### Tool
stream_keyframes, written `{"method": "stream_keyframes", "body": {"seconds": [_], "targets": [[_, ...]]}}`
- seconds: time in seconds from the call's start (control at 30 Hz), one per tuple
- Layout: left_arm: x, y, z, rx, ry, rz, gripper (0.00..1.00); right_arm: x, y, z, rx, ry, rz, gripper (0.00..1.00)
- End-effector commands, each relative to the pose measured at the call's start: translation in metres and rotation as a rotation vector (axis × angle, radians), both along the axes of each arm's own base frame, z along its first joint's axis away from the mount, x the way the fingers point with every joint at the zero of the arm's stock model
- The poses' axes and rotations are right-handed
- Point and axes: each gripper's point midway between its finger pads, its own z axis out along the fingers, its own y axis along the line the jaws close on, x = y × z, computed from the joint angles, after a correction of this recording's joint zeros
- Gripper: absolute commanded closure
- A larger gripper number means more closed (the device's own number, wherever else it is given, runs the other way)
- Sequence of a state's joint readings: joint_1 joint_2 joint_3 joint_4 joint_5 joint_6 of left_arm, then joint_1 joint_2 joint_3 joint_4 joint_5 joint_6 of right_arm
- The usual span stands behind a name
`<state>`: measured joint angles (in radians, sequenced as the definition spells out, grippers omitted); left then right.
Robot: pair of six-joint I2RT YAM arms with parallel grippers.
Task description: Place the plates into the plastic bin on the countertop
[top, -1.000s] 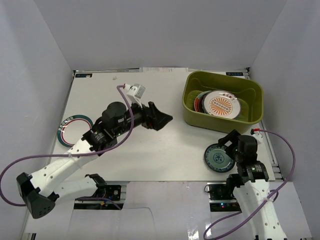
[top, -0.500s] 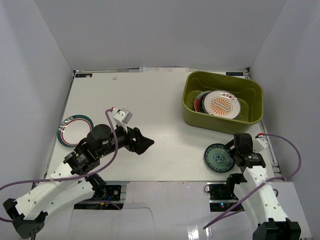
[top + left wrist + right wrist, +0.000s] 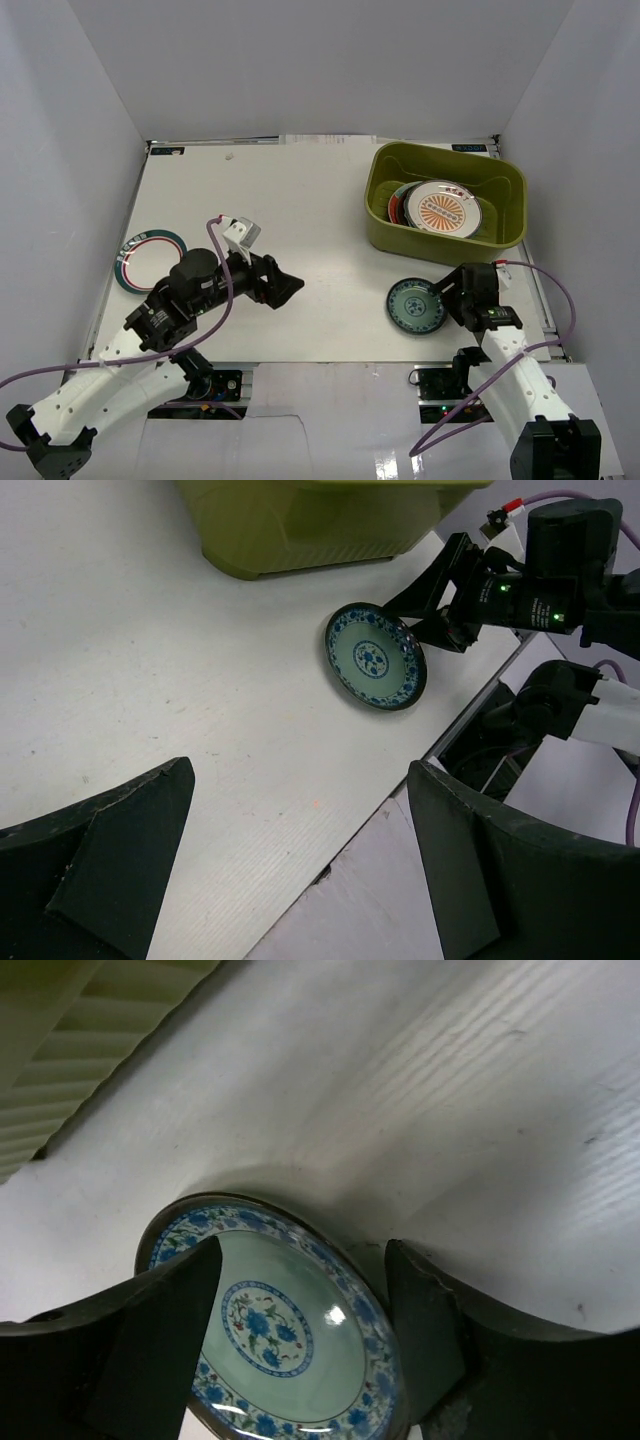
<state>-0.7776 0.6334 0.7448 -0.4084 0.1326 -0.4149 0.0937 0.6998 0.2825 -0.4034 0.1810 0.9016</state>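
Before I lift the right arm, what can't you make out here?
- Right wrist view: whether the jaws of the right gripper pinch the small teal plate; they cover its edges.
- Top view: the orange sunburst plate covers the plates beneath it in the plastic bin.
- Top view: the left arm hides the near edge of the striped-rim plate.

White walls (image 3: 320, 70) close in on three sides. A dark left label (image 3: 166, 151) and a dark right label (image 3: 470, 148) mark the far corners, with a pale paper strip (image 3: 330, 139) between them. A metal rail (image 3: 330, 370) runs along the near side.
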Motion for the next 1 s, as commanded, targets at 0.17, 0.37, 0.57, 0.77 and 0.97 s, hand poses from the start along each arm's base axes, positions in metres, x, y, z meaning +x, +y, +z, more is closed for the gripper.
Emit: {"method": "stream_keyframes", "body": {"seconds": [0.17, 0.37, 0.57, 0.77, 0.97], "targets": [[0.02, 0.006, -0.019, 0.041, 0.046, 0.063, 0.02, -0.024, 0.038, -0.026, 0.143, 0.062, 0.169, 0.47], [0.039, 0.019, -0.029, 0.048, 0.085, 0.14, 0.02, -0.035, 0.053, -0.035, 0.175, 0.072, 0.277, 0.72], [0.063, 0.04, -0.037, 0.049, 0.119, 0.259, 0.02, -0.037, 0.067, -0.027, 0.199, 0.048, 0.395, 0.92], [0.081, 0.064, -0.039, 0.052, 0.122, 0.406, 0.02, -0.029, 0.089, 0.021, 0.252, -0.105, 0.52, 0.92], [0.095, 0.086, -0.04, 0.018, 0.149, 0.565, 0.02, -0.019, 0.133, 0.135, 0.352, -0.382, 0.727, 0.92]]}}
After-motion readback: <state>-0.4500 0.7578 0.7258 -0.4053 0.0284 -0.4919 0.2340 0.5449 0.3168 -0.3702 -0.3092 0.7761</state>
